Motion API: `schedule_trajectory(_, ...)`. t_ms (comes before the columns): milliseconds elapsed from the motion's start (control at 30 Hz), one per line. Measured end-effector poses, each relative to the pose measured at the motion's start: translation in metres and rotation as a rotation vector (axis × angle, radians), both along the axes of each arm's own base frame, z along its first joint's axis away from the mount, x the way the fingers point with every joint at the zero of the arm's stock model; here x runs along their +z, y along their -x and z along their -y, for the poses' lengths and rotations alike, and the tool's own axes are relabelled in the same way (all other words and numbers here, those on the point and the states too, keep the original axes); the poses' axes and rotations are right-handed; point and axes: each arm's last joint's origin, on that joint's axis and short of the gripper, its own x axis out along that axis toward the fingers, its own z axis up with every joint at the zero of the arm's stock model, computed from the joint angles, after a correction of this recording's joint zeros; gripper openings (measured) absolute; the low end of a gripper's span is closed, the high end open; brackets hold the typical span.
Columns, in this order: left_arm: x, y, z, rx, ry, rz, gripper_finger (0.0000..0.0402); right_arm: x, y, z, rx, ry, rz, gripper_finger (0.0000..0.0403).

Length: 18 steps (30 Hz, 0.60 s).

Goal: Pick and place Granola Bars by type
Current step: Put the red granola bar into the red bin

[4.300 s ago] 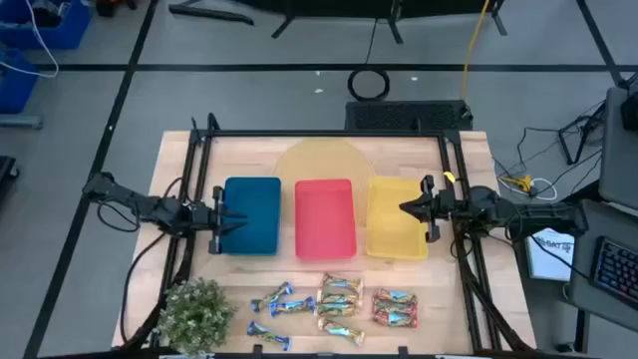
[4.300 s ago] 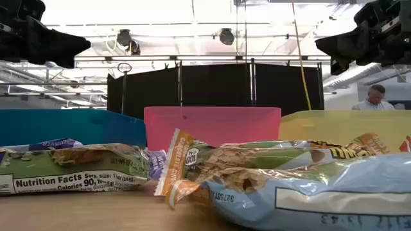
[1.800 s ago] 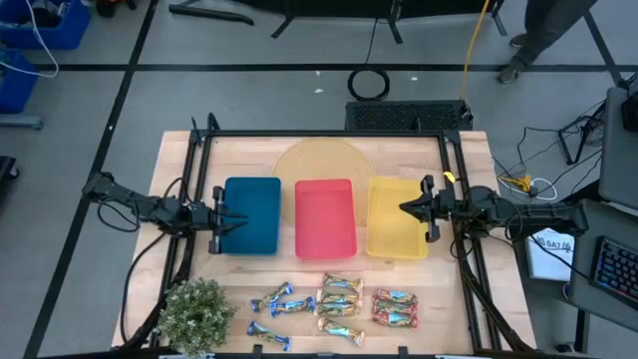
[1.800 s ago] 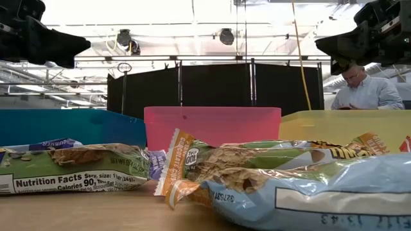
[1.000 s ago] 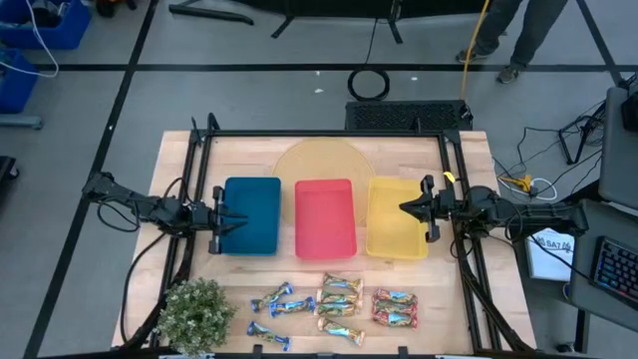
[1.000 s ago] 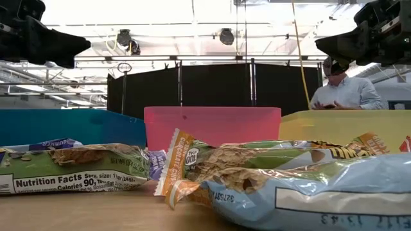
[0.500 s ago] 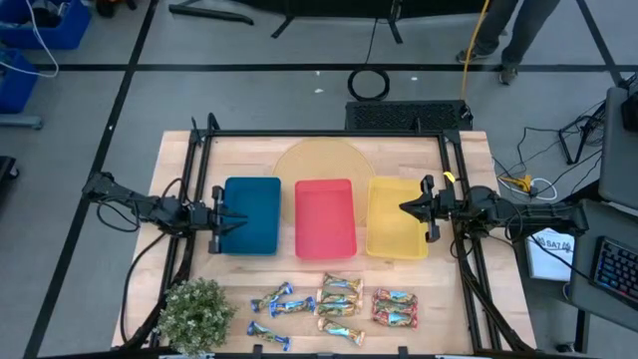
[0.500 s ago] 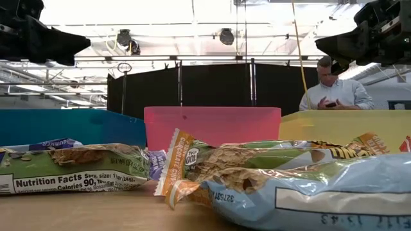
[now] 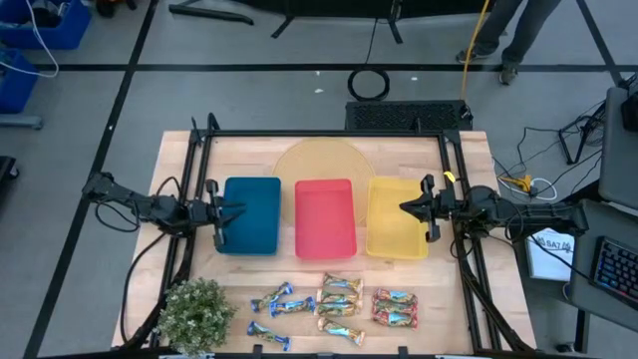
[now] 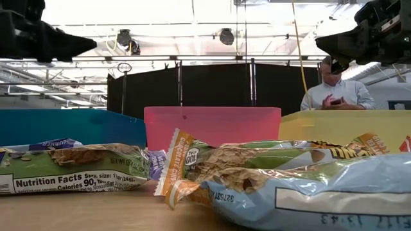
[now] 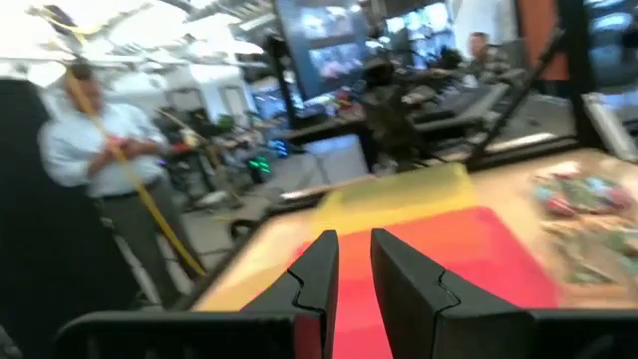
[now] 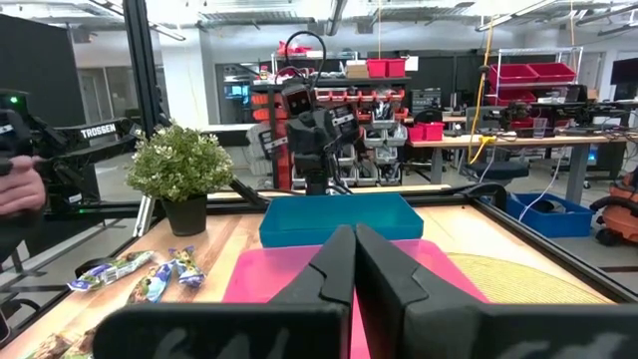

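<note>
The Granola Bars (image 9: 337, 305) are seen lying loose in three clusters along the table's near edge, in front of the blue tray (image 9: 251, 215), red tray (image 9: 325, 217) and yellow tray (image 9: 396, 216), beside the potted plant (image 9: 194, 312); none is held. The left gripper (image 9: 218, 213) is poised at the blue tray's outer edge with a narrow gap between its fingers, the right gripper (image 9: 427, 208) over the yellow tray with fingers pressed together. The bars are judged light, crinkly and slick; each is best pinched across its middle, clear of the flimsy sealed ends.
</note>
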Motion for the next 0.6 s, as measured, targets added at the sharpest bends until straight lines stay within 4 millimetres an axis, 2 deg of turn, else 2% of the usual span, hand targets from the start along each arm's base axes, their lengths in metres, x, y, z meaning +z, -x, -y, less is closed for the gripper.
schedule_trajectory(267, 0.011, 0.002, -0.003, 0.084, -0.046, 0.084, 0.0072, 0.022, 0.004, 0.000, -0.002, 0.034, 0.234, 0.0004)
schedule_trajectory(333, 0.014, 0.003, -0.003, 0.087, -0.036, 0.120, 0.0072, 0.023, 0.003, -0.001, 0.002, 0.044, 0.227, 0.0004)
schedule_trajectory(400, 0.016, 0.004, -0.003, 0.084, -0.008, 0.142, 0.0072, 0.021, -0.001, -0.003, 0.027, 0.096, 0.145, 0.0004)
schedule_trajectory(533, 0.017, 0.004, -0.003, 0.068, 0.078, 0.167, 0.0072, 0.068, -0.008, -0.014, 0.146, 0.188, 0.116, 0.0004)
schedule_trajectory(600, 0.016, 0.004, -0.003, 0.067, 0.079, 0.164, 0.0072, 0.089, -0.018, -0.019, 0.145, 0.181, -0.002, 0.0004)
